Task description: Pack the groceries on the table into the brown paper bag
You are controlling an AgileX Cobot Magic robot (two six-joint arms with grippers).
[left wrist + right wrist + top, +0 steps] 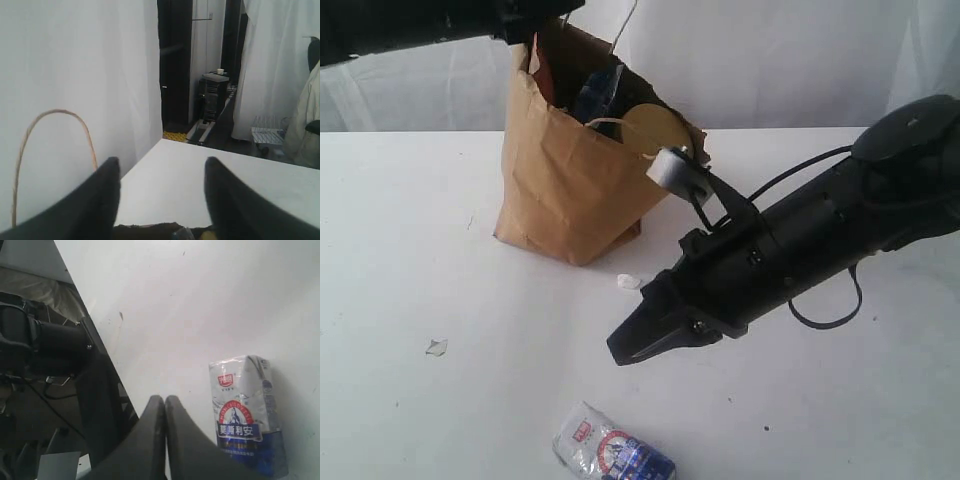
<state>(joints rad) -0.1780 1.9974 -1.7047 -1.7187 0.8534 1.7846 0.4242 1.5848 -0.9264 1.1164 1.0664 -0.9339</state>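
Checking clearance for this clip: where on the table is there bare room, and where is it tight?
In the exterior view, the widest bare stretch is the table left of the bag, with only one scrap. Also bare: the corner right of the packet, in front of the right arm. Crowded: between bag and packet, where the right end effector hangs.
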